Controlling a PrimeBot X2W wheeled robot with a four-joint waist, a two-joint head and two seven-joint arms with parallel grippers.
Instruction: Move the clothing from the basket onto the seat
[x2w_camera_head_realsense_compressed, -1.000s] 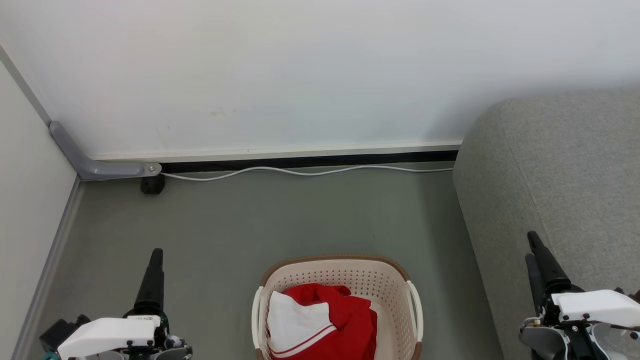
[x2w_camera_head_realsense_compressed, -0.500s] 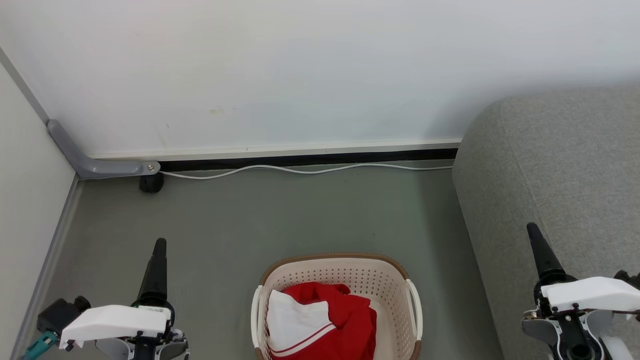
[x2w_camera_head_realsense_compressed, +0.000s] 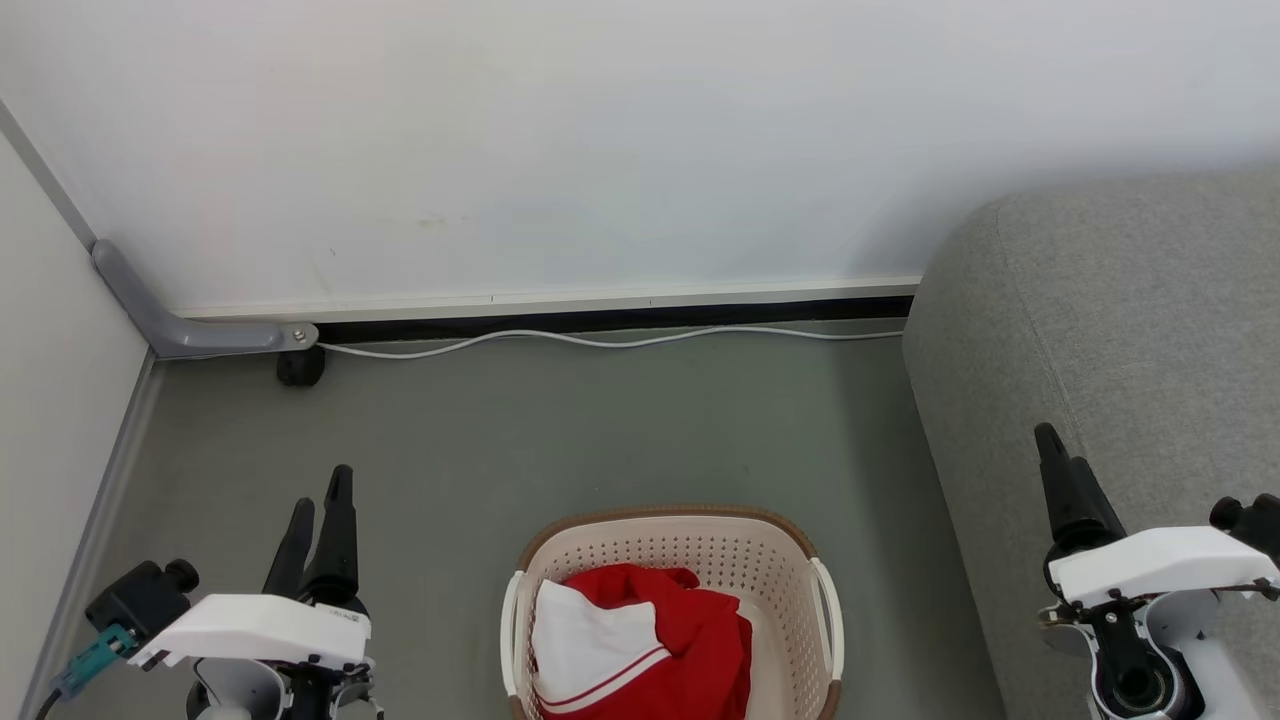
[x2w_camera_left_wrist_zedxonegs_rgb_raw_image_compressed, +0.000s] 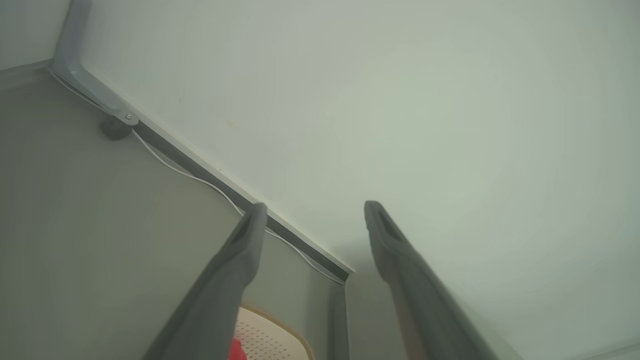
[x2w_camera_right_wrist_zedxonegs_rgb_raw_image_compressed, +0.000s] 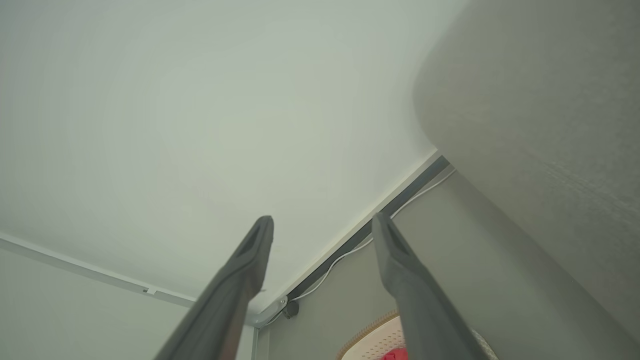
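You have: crumpled red-and-white fabric clothing (x2w_camera_head_realsense_compressed: 650, 640) in oval perforated cream plastic basket (x2w_camera_head_realsense_compressed: 680, 545); left hand (x2w_camera_head_realsense_compressed: 321, 492), right hand (x2w_camera_right_wrist_zedxonegs_rgb_raw_image_compressed: 322, 222) flank it, both released.

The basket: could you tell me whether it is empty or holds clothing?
Not empty: red and white clothing lies bunched inside the basket.

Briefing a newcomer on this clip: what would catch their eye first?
The bright red and white clothing piled in the cream basket on the floor, bottom centre of the head view. Next, the big grey seat on the right, with the open left gripper and right gripper either side of the basket.
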